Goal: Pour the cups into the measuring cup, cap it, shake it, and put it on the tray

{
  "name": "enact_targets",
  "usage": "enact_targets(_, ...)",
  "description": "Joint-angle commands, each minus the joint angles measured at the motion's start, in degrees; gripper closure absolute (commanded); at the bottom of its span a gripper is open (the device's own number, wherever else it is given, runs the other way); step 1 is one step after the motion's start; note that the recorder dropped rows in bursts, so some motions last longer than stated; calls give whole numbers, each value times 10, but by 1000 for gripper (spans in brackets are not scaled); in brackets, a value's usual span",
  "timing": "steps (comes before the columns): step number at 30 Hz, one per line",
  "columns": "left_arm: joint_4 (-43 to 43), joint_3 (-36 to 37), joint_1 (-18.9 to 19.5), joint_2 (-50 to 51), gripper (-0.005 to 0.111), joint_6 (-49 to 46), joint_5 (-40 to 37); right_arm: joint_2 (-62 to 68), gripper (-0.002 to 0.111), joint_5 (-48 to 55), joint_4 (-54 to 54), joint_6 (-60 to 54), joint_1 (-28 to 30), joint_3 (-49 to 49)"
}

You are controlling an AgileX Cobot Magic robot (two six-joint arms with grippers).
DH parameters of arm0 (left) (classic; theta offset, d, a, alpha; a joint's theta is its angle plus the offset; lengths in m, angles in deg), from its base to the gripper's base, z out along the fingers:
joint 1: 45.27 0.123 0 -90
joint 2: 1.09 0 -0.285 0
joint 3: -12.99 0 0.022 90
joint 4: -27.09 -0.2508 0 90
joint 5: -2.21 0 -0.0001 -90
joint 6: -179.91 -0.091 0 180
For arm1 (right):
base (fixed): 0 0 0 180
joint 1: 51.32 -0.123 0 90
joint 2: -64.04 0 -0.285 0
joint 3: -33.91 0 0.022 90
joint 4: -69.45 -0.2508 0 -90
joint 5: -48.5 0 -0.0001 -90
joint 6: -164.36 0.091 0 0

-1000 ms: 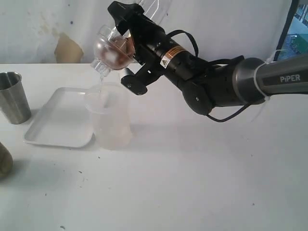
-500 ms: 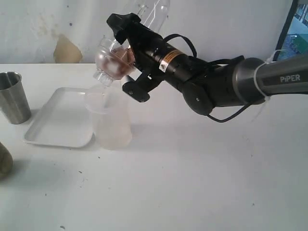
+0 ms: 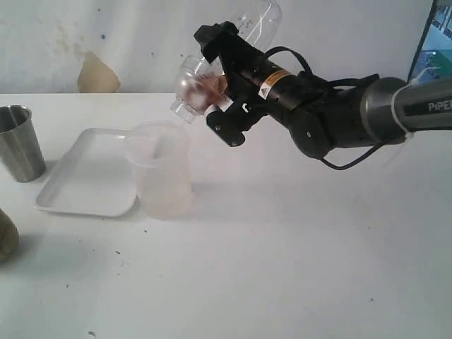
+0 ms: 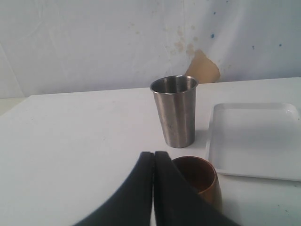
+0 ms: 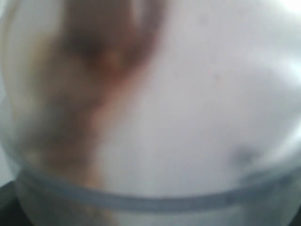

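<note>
Shaking seems the step in hand: right hand [image 3: 222, 85] grips the measuring cup [image 3: 258, 18] aloft, cap [image 3: 187, 95] tipped downward beside the tub [image 3: 164, 176], so brown contents crowd the dome. Tray [image 3: 85, 191] lies near. Left hand [image 4: 154, 157], pressed together, rests by the brown cup [image 4: 200, 176].

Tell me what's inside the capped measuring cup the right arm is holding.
Only reddish-brown contents show, lying against the dome cap of the tilted measuring cup. The right gripper covers the cup's middle, so anything there is hidden.
</note>
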Motion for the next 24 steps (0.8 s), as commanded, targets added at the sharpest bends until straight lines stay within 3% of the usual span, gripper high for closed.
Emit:
enact_targets(1,5,3,-3,-3,106,0,5,-8,108,-31,8,-11,3,-4)
enact_targets(24,5,3,-3,-3,106,0,5,-8,108,-69,67,-11,-21,-6)
